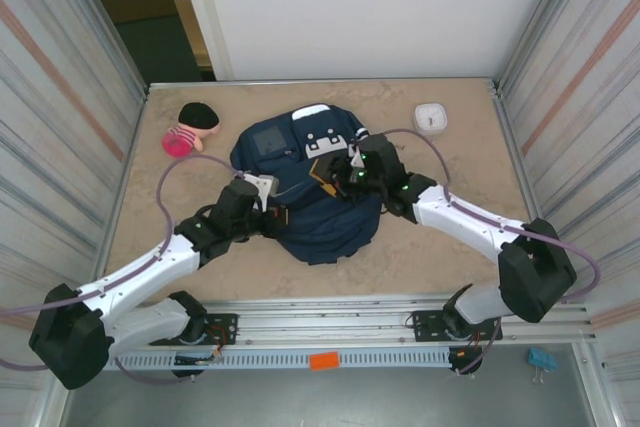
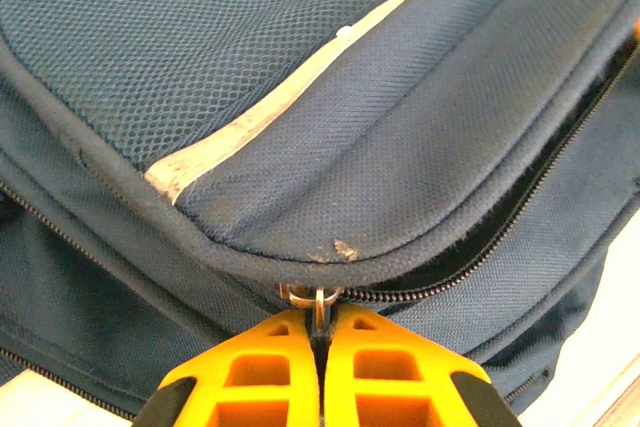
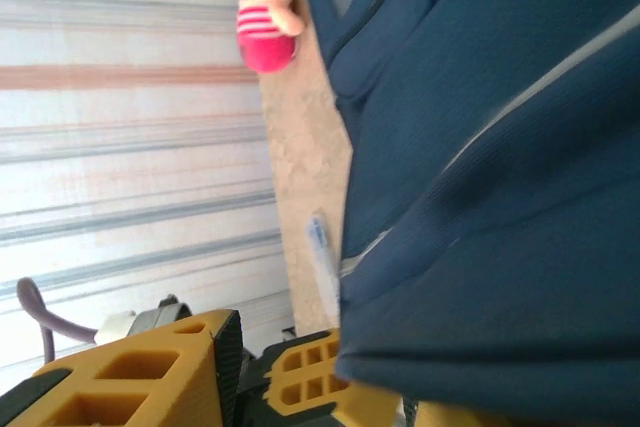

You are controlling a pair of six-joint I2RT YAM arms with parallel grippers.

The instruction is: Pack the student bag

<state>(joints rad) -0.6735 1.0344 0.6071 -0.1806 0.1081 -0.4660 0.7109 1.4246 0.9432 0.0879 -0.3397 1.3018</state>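
Note:
The student bag (image 1: 320, 212), navy blue with pale stripes and a white patch, lies flat in the middle of the table. My left gripper (image 1: 272, 205) is at its left side. In the left wrist view its yellow fingers (image 2: 270, 372) are shut on the metal zipper pull (image 2: 320, 299), and the zipper gapes open to the right of it. My right gripper (image 1: 350, 173) is over the bag's upper right part. One of its yellow fingers (image 3: 150, 377) stands far from the other, which is hidden under a fold of bag fabric (image 3: 500, 277). The jaws are apart.
A small doll (image 1: 190, 127) with black hair and pink clothes lies at the back left. A white box (image 1: 430, 117) sits at the back right. A pen (image 3: 322, 247) lies on the table beside the bag. Striped cloth curtains close both sides.

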